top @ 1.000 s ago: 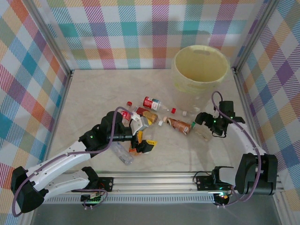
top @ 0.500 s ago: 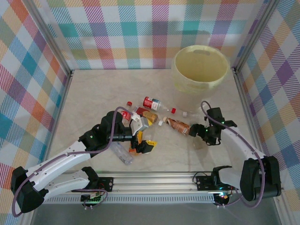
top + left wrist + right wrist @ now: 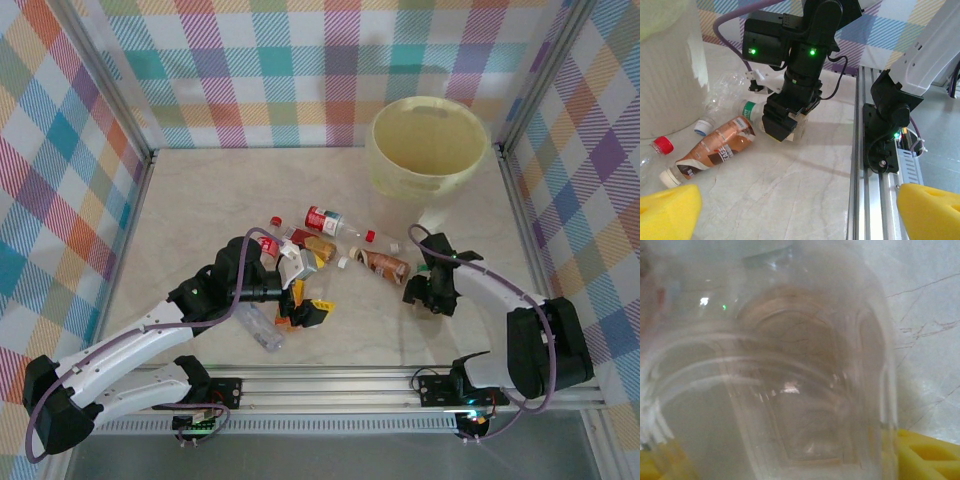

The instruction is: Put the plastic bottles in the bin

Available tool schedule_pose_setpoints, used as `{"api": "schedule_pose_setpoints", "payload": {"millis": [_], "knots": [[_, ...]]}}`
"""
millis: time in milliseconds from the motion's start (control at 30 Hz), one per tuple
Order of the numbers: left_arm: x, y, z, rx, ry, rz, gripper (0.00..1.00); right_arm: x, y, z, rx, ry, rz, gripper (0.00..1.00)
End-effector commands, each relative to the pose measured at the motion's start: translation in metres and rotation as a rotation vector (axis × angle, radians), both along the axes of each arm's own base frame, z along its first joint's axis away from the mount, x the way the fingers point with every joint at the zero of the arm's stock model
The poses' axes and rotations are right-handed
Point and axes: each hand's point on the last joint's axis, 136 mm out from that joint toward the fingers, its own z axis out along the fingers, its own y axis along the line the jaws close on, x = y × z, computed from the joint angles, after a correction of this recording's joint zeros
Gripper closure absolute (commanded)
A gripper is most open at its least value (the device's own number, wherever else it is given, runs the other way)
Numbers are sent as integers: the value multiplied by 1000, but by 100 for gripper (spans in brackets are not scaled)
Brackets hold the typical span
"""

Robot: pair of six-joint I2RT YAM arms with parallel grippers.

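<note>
Several plastic bottles lie in a loose pile mid-table, among them a red-labelled one (image 3: 325,220) and a brown-labelled one (image 3: 383,264) (image 3: 715,150). The pale yellow bin (image 3: 430,145) (image 3: 670,75) stands at the back right. My right gripper (image 3: 418,292) (image 3: 780,460) is pressed low to the table just right of the brown bottle. Its yellow pads (image 3: 920,455) sit against both sides of a clear bottle (image 3: 805,365) with a green cap (image 3: 746,107). My left gripper (image 3: 308,305) (image 3: 800,215) hangs open high over the pile, nothing between its pads.
The aluminium rail (image 3: 330,385) (image 3: 865,165) runs along the near edge, with the right arm's base (image 3: 890,115) on it. Another clear bottle (image 3: 262,330) lies under the left arm. Checked walls close in the table on three sides.
My right gripper has swung left and down towards the brown bottle, and its jaws have narrowed round the clear bottle. The left arm has not moved.
</note>
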Motion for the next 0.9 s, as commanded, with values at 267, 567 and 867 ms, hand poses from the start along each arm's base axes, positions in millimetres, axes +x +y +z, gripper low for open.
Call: {"api": "schedule_pose_setpoints", "payload": {"millis": [267,567,867], "knots": [[-7,-5,17,-29,-32,-38,0,14,2,42,-3,-161,24,49],[-7,-5,20,-40,-37,-38,0,18,42,110,242,-393,188,49],[-6,-4,19,-37,-36,-33,0,21,90,223,535,-587,335,50]]}}
